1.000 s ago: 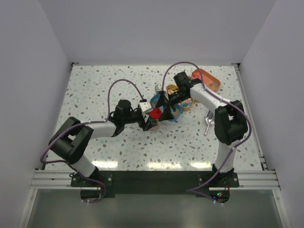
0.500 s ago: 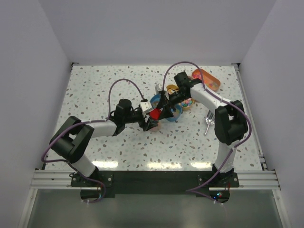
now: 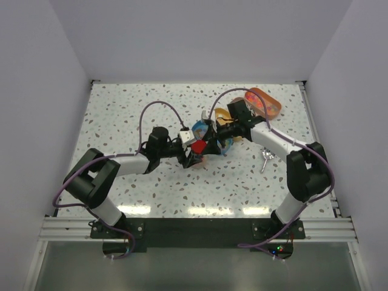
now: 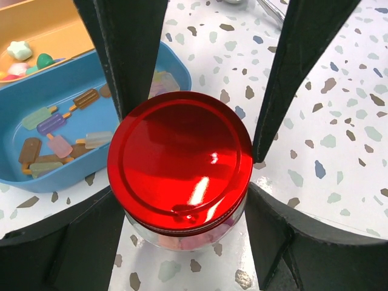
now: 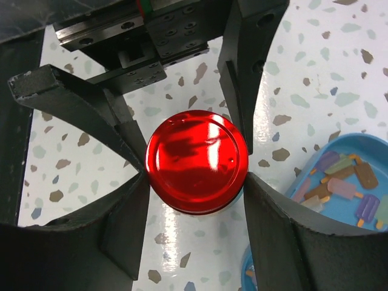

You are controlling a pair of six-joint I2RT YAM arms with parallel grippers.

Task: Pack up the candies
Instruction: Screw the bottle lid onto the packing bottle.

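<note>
A glass jar (image 4: 182, 233) with a red lid (image 4: 180, 159) stands on the speckled table, and pink candies show through its wall. My left gripper (image 4: 182, 195) is shut on the jar body, one finger pressed to each side. My right gripper (image 5: 195, 176) is shut on the red lid (image 5: 197, 160), its fingers touching the rim left and right. In the top view both grippers meet at the lid (image 3: 197, 146) near mid-table. More candies (image 4: 54, 136), shaped like small ice lollies, lie in a blue tin (image 4: 91, 85) beside the jar.
An orange tin (image 3: 267, 102) with sweets sits at the back right. A smaller yellow-orange tin (image 3: 223, 114) stands behind the right wrist. A metal scoop (image 3: 265, 159) lies right of the jar. The blue tin (image 5: 364, 142) is close to the right fingers.
My right gripper has closed onto the red lid, and the right arm's elbow has swung out to the right and lower. The left arm and the jar have stayed put.
</note>
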